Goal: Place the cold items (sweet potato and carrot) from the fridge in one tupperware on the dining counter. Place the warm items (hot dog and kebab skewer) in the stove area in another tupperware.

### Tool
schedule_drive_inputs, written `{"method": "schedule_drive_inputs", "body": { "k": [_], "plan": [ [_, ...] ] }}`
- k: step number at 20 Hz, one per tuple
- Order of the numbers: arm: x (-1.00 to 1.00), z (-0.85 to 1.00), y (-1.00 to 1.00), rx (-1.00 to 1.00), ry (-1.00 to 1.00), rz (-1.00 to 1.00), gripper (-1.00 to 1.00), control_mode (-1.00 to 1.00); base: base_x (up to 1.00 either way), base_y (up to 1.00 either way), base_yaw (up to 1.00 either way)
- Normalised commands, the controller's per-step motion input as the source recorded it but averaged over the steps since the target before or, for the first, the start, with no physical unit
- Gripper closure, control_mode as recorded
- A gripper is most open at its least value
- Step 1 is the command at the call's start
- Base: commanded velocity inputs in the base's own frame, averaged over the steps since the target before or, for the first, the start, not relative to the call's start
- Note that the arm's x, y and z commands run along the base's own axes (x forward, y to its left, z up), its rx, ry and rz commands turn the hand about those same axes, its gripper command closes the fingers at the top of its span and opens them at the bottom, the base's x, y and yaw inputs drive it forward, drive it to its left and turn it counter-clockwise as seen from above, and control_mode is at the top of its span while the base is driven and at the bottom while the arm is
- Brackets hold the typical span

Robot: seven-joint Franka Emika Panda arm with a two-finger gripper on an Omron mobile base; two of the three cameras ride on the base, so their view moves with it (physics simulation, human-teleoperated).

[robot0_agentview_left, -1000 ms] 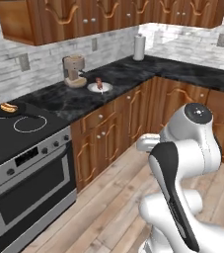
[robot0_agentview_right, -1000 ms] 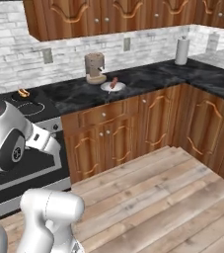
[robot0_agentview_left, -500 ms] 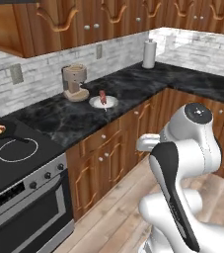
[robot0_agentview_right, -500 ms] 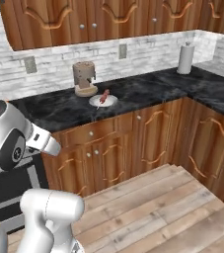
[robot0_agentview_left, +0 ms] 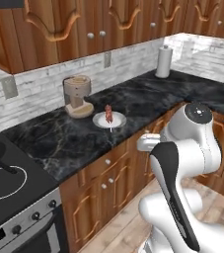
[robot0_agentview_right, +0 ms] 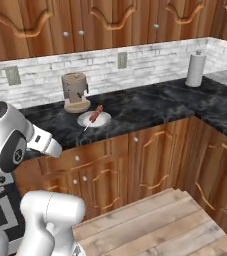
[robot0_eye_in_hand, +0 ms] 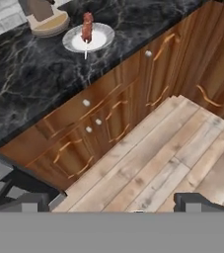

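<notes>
The skewer [robot0_eye_in_hand: 87, 27] lies on a white plate [robot0_eye_in_hand: 102, 35] on the counter [robot0_eye_in_hand: 29, 84], set back from the front edge and just beside a brown coffee machine [robot0_agentview_right: 75, 92] that stands against the back wall. From the hand [robot0_eye_in_hand: 113, 201], which hangs above counter height over the wooden floor [robot0_eye_in_hand: 172, 153] in front of the cabinets with its fingers spread wide and nothing between them, the skewer is well apart, ahead and below. In the hand view its long axis points roughly toward the hand, meat at the far end and the bare stick toward the counter's front edge. My judgement is that the hand must move forward over that edge, come down and close across the stick, not along it.
</notes>
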Motion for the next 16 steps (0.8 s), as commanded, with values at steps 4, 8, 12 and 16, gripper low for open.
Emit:
{"method": "schedule_drive_inputs", "body": {
  "k": [4,8,12,16],
  "plan": [
    [0.0,0.0,0.0,0.0,0.0,0.0,-1.0,1.0,0.79,-0.14,0.24],
    [0.0,0.0,0.0,0.0,0.0,0.0,-1.0,1.0,0.76,-0.29,0.19],
    [0.0,0.0,0.0,0.0,0.0,0.0,-1.0,1.0,0.83,-0.15,0.14],
    [0.0,0.0,0.0,0.0,0.0,0.0,-1.0,1.0,0.87,0.0,0.07]
  ]
}}
